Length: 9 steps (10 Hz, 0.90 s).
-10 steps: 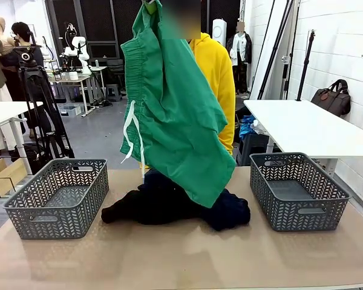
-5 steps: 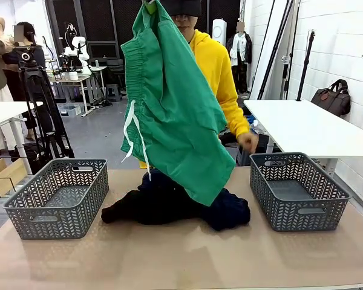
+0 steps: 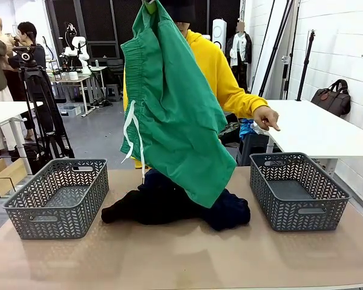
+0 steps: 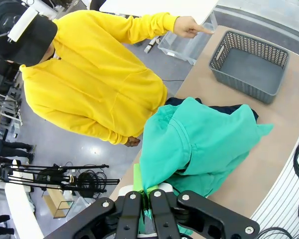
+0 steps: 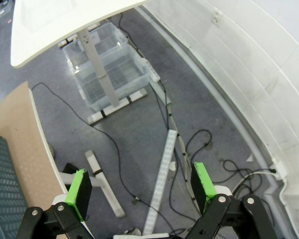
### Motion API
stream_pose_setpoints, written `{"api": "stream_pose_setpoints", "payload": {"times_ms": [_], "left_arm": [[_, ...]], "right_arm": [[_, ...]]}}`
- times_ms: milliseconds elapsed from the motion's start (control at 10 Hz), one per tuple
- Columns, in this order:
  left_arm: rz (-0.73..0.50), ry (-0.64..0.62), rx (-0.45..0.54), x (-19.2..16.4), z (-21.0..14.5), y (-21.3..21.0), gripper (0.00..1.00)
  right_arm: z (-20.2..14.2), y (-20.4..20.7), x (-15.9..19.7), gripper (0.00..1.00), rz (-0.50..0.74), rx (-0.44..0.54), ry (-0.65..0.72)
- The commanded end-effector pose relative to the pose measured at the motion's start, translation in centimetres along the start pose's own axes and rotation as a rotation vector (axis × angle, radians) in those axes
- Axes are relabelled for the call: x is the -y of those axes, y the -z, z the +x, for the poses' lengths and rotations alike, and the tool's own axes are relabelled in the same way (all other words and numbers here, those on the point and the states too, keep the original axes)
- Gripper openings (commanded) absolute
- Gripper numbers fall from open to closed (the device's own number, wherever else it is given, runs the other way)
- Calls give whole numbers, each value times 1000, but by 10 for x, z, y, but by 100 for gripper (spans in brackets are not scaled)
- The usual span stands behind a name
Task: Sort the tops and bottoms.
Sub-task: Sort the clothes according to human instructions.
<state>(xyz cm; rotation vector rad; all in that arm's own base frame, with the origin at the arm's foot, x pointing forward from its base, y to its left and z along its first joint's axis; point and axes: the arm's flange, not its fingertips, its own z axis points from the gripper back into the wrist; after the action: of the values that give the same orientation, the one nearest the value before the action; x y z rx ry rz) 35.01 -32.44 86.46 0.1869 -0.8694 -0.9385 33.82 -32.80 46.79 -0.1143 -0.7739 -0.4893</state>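
Hanging from left gripper [image 4: 147, 195]: green garment [image 3: 175, 121]

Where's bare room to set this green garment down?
Both baskets look empty: the left basket and the right basket. The table is bare along its near edge, before the baskets. Crowded: the middle, where the dark pile lies under the hanging green garment.

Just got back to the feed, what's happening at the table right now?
The left gripper is shut on the green garment, holding it up high over the pile of dark clothes in the middle of the table. The person at the far side points a hand toward the basket on the robot's right. The right gripper is open, out past the table's side, holding nothing.
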Motion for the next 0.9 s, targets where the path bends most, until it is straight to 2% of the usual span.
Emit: {"api": "stream_pose_setpoints", "payload": {"times_ms": [0, 800], "left_arm": [[7, 2, 11, -1, 0, -5, 0], [7, 2, 11, -1, 0, -5, 0]], "right_arm": [[-1, -2, -1, 100, -3, -6, -11], [-1, -2, -1, 100, -3, -6, -11]]}}
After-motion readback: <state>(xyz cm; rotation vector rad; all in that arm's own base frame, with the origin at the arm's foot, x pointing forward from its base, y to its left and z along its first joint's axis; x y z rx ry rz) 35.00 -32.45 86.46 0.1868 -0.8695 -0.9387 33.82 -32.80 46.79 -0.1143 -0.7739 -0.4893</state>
